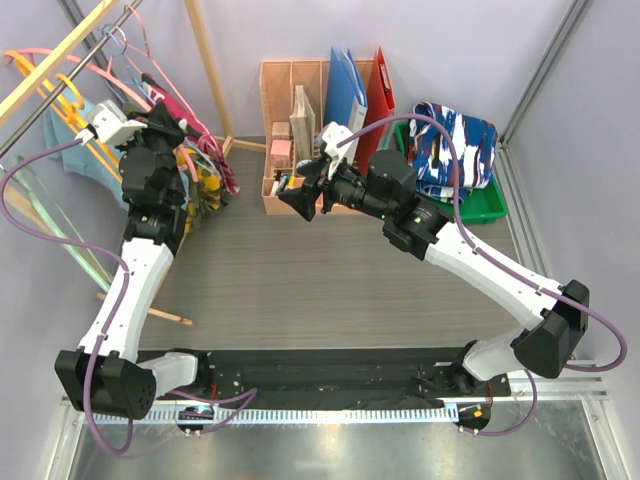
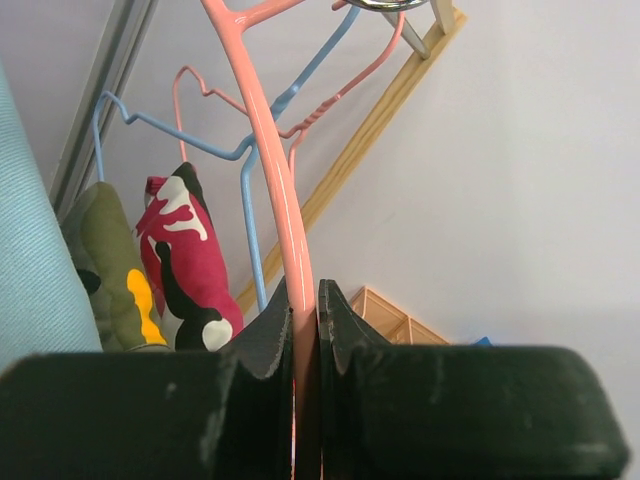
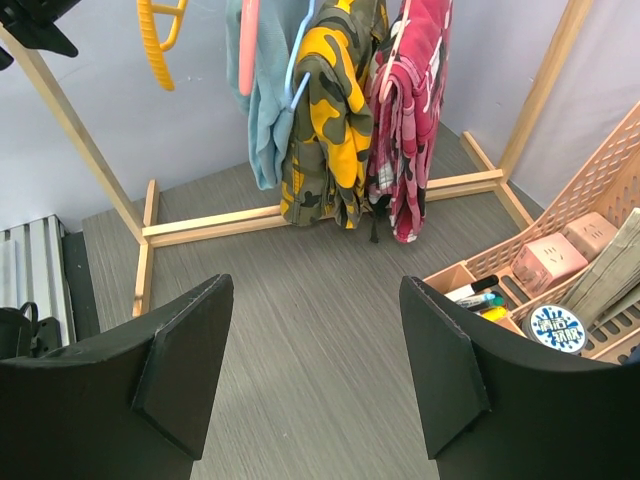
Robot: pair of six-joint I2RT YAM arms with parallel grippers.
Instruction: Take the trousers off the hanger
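Note:
My left gripper (image 2: 305,300) is shut on the arm of a pink hanger (image 2: 285,200) up at the clothes rack; it also shows in the top view (image 1: 178,130). Beside it hang pink camouflage trousers (image 2: 190,260), yellow-olive camouflage trousers (image 2: 110,270) and light blue trousers (image 2: 30,260). My right gripper (image 3: 315,370) is open and empty over the table, facing the rack (image 1: 296,196). It sees the light blue (image 3: 262,100), yellow-olive (image 3: 335,110) and pink camouflage (image 3: 410,110) trousers hanging. Navy-white-red print trousers (image 1: 455,145) lie in the green bin (image 1: 485,205).
A wooden organiser (image 1: 300,130) with folders and small items stands at the back centre, close to my right gripper. The rack's wooden base (image 3: 250,220) lies on the table. A yellow hanger (image 3: 160,30) hangs bare. A black strip (image 1: 330,385) runs along the near edge.

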